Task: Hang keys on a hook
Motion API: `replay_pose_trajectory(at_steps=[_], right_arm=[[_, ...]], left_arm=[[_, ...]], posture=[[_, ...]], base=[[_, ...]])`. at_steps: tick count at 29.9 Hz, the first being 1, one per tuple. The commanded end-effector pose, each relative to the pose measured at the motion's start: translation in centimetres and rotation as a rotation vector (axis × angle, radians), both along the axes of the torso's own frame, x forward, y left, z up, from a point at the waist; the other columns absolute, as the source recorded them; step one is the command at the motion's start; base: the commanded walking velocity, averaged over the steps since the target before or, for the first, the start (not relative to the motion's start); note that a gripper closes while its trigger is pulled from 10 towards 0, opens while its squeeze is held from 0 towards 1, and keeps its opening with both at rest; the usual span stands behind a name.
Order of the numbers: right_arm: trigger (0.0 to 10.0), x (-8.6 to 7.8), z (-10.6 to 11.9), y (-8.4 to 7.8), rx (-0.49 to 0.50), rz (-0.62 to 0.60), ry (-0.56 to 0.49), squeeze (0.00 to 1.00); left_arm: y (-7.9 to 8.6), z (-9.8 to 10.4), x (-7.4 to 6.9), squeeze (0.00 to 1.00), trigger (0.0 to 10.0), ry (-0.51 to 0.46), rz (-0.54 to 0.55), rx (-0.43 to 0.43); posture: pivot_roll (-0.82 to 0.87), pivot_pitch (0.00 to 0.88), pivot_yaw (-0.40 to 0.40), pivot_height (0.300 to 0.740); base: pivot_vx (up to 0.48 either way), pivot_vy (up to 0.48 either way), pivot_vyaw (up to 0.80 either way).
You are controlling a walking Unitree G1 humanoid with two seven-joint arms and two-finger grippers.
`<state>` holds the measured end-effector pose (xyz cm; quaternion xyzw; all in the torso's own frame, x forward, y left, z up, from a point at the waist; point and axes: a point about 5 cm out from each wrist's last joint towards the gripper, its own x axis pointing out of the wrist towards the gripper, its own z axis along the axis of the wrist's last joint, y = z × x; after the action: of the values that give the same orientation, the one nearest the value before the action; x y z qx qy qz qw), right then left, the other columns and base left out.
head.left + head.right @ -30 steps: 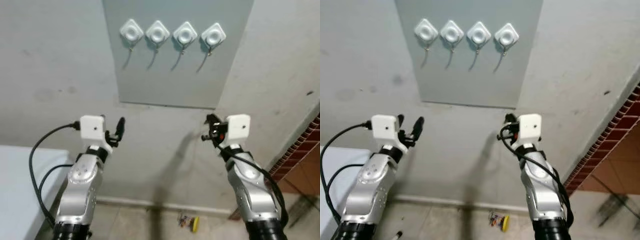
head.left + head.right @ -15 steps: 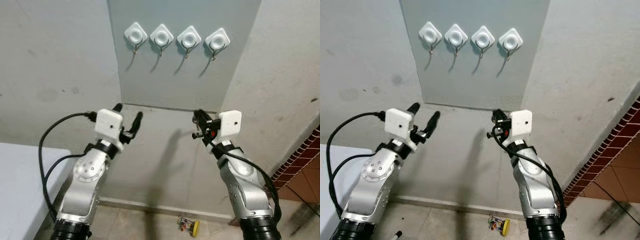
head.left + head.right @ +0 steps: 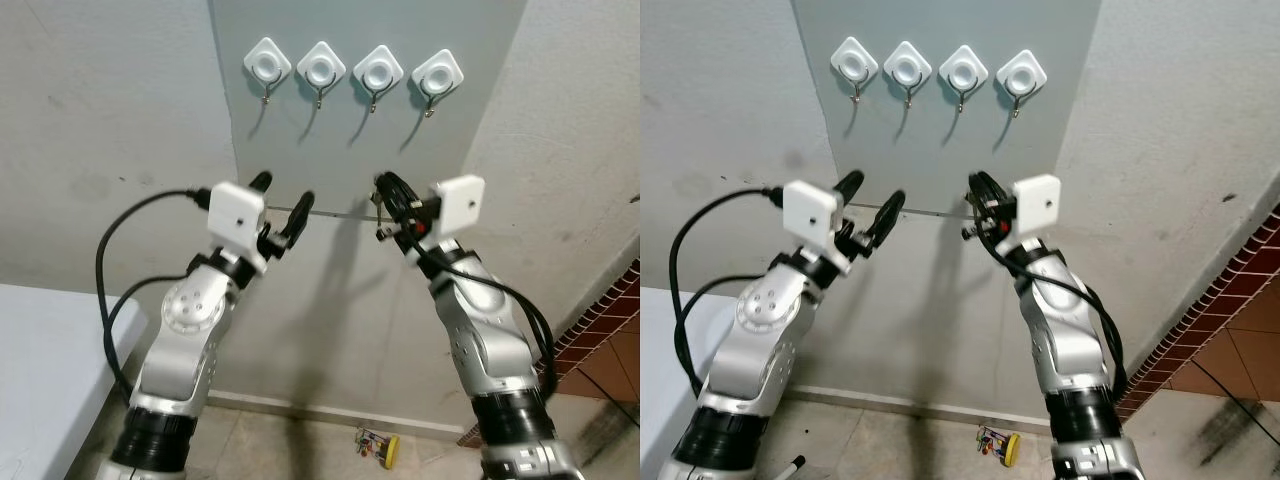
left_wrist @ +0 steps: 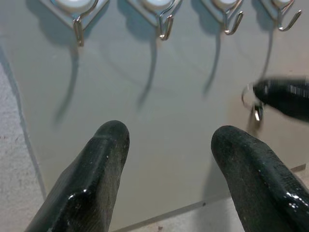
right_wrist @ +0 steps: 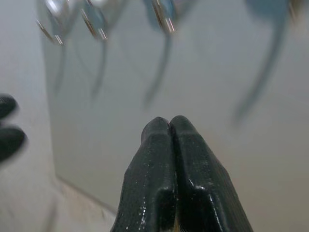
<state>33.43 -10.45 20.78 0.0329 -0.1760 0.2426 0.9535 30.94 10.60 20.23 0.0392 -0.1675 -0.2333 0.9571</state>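
Two silver arms reach up toward a grey wall panel [image 3: 370, 140] carrying a row of four white hook mounts, each with a small metal hook beneath it. The right gripper [image 3: 384, 208] hovers at the panel's lower edge, below and slightly right of the third hook [image 3: 374, 103] from the left, its jaws pressed together. In the left wrist view a small metal ring with a key [image 4: 255, 107] dangles from the tip of those black fingers, so the jaws appear to be pinching the key ring, though the right wrist view itself is too blurred to show it. The left gripper [image 3: 283, 207] hangs well left of the right one, below the two left-hand hooks, jaws spread apart and holding nothing.

All four hooks are bare, so the hanging is not yet done. The carrying stage looks largely complete: the key is near the panel and just below the row. What seems to remain is lifting the ring to hook height, slipping it over one hook tip and letting go. The ring is small and the hook tips narrow, so the alignment calls for care.

On the floor [image 3: 300, 450] at the foot of the wall lies a small yellow object [image 3: 389, 448]. A pale bench [image 3: 40, 370] stands near left
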Motion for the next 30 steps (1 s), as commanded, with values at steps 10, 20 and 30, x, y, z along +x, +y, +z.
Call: replay_pose_trajectory(at_steps=[10, 20, 30], right_arm=[[10.0, 0.4, 2.8, 0.4, 0.122, 0.085, -0.094, 0.00], [10.0, -0.1, 3.8, 0.3, 0.203, 0.125, -0.136, 0.00], [10.0, 0.1, 4.3, 0.0, 0.253, 0.124, -0.145, 0.00]], left_arm=[[-0.1, 0.5, -0.4, 0.00, 10.0, -0.003, -0.018, -0.004], [-0.2, 0.5, -0.7, 0.00, 10.0, -0.015, -0.034, 0.024], [-0.2, 0.5, -0.8, 0.00, 10.0, -0.013, -0.035, 0.026]], posture=[[-0.12, 0.004, -0.007, 0.740], [-0.12, 0.018, -0.003, 0.740], [-0.11, 0.023, -0.002, 0.740]], base=[[0.000, 0.000, 0.00], [0.000, 0.000, 0.00], [0.000, 0.000, 0.00]])
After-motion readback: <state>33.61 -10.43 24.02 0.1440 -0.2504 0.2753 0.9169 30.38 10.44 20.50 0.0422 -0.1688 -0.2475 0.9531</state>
